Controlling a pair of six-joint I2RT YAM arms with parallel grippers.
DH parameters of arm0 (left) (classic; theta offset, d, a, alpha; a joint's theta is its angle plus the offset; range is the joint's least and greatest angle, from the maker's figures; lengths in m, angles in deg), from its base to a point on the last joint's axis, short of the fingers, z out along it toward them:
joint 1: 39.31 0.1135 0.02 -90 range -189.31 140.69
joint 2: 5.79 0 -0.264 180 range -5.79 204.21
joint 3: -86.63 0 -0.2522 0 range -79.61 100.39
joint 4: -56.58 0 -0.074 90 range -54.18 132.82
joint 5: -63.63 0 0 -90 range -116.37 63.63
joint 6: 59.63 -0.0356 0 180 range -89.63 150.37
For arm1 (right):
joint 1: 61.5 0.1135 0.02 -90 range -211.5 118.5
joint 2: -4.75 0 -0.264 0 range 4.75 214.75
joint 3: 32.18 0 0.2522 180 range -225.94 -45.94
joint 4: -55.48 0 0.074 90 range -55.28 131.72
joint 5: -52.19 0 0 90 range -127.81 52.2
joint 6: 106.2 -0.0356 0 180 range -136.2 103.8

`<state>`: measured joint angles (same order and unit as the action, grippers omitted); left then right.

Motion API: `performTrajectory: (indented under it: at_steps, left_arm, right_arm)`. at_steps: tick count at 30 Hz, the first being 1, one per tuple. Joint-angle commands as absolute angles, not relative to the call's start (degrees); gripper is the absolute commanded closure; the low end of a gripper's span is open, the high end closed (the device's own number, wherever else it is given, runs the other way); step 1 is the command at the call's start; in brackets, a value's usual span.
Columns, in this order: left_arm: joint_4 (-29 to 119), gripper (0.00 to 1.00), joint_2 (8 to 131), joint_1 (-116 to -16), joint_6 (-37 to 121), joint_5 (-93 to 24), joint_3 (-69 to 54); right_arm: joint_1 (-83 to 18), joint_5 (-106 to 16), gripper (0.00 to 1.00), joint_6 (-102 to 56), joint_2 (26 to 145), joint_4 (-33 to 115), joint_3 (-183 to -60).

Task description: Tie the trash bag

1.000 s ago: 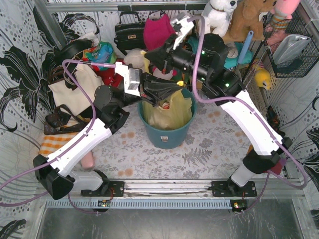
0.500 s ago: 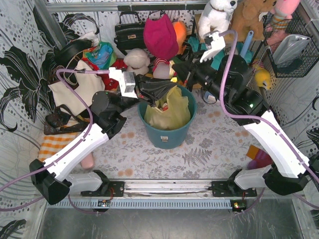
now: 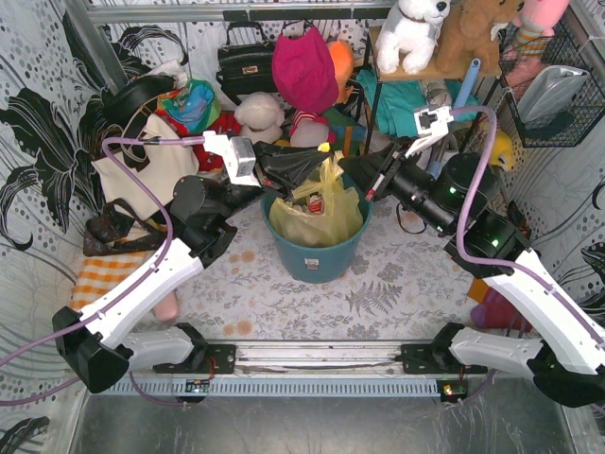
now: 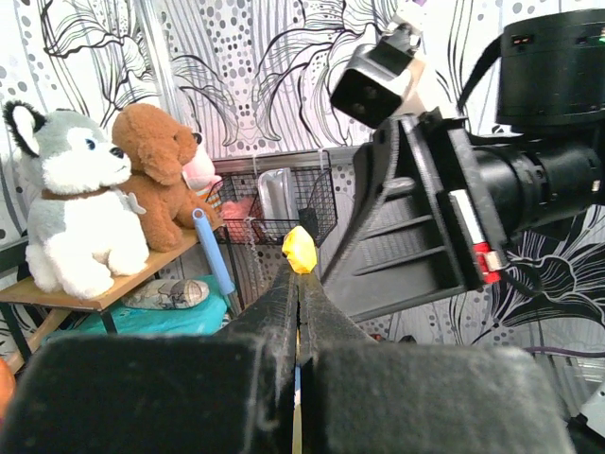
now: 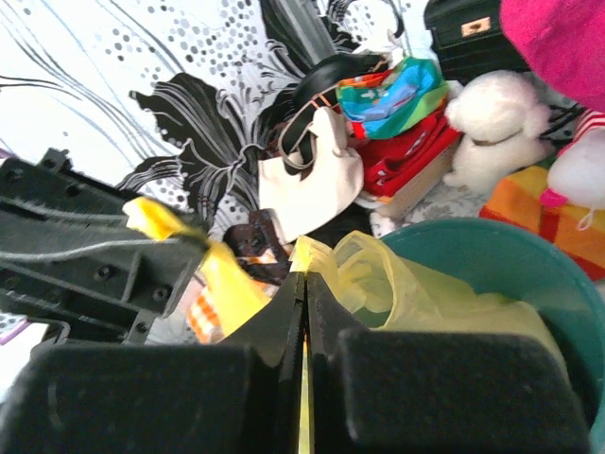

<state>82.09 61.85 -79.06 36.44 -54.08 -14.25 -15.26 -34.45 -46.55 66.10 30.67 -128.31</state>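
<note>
The yellow-green trash bag (image 3: 319,216) sits in the teal bucket (image 3: 317,257), with red-and-white paper showing inside. My left gripper (image 3: 319,157) hovers over the bucket's back rim, shut on a pulled-up corner of the bag. A yellow tip sticks out past its fingertips (image 4: 300,252). My right gripper (image 3: 367,178) is at the bucket's upper right rim, shut on another edge of the bag (image 5: 397,288). In the right wrist view the left gripper (image 5: 104,255) holds a yellow strip (image 5: 165,225) just left of my right gripper (image 5: 304,280). The two grippers are close together.
A cream tote (image 3: 142,168), a black handbag (image 3: 246,61), a magenta hat (image 3: 302,71) and plush toys crowd the back behind the bucket. A shelf with a husky plush (image 3: 412,28) and a wire basket (image 3: 553,95) stand at the back right.
My right arm has swung from across the bucket's back out to the right and lower, its gripper now at the bucket's right rim. The bag's top is pulled up less. My left gripper has barely moved.
</note>
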Motion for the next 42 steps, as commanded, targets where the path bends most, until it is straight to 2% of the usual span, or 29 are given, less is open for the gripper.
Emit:
performTrajectory:
  at_steps: [1, 5, 13, 19, 22, 36, 42]
  left_arm:
    - [82.17, 1.0, 60.49, -79.06, 34.61, -51.47, -14.83]
    - [81.48, 1.0, 60.57, -79.01, 34.42, -51.06, -14.75]
    - [81.41, 1.0, 60.18, -78.82, 34.18, -50.07, -15.05]
    - [81.12, 1.0, 60.03, -78.72, 33.88, -48.5, -15.12]
    - [80.32, 1.0, 60.23, -78.77, 33.64, -48.99, -14.59]
    - [80.18, 1.0, 59.49, -78.68, 33.7, -49.73, -15.08]
    - [79.95, 1.0, 59.13, -78.67, 33.56, -50.03, -15.24]
  right_arm:
    - [-13.34, -37.8, 1.0, -49.47, 63.69, 37.06, -125.94]
    - [-9.03, -38.29, 1.0, -47.73, 63.6, 38.31, -124.93]
    - [-3.47, -27.73, 1.0, -46.58, 60.24, 44.05, -118.31]
    - [-2.64, -32.0, 1.0, -46.0, 62.69, 43.25, -120.26]
    - [-0.43, -30.26, 1.0, -46.03, 63.86, 43.41, -120.12]
    - [10.78, 0.59, 1.0, -42.19, 71.56, 47.78, -118.02]
    - [11.97, 8.07, 1.0, -41.34, 74.58, 50.95, -116.16]
